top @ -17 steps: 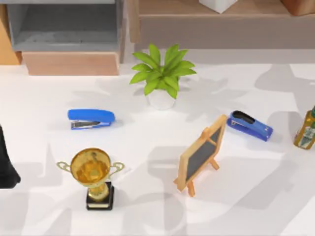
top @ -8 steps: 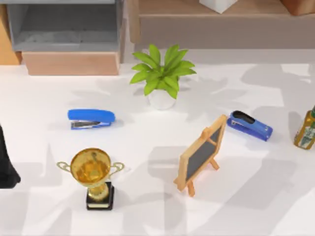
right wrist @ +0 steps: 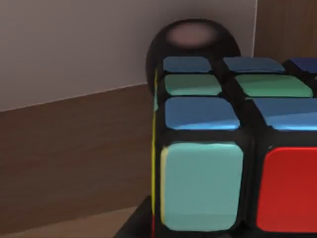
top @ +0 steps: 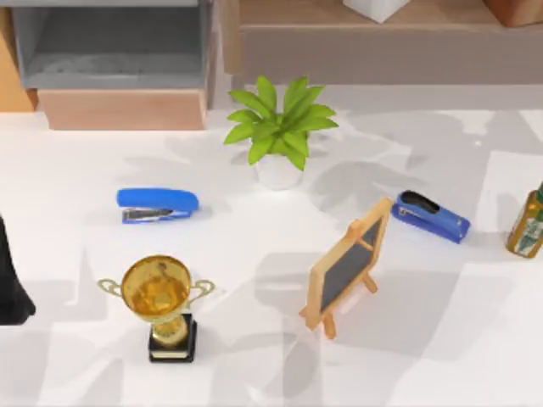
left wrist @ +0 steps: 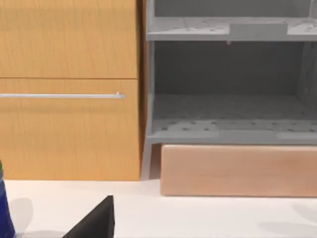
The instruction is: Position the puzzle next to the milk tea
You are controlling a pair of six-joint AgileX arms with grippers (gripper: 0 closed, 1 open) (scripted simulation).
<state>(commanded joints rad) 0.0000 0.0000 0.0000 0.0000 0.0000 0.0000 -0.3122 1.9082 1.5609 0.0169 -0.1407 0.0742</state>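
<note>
One puzzle [right wrist: 233, 148] fronts the right wrist camera.

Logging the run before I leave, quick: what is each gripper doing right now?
Left gripper: parked at the table's left edge; cannot be told.
Right gripper: close against the puzzle cube; grip cannot be told.

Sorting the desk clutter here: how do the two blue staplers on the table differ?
The left stapler is brighter blue and lies level across the table, left of the plant. The right stapler is darker, has a black end and lies slanted, beside the small chalkboard. Both rest flat on the table.
</note>
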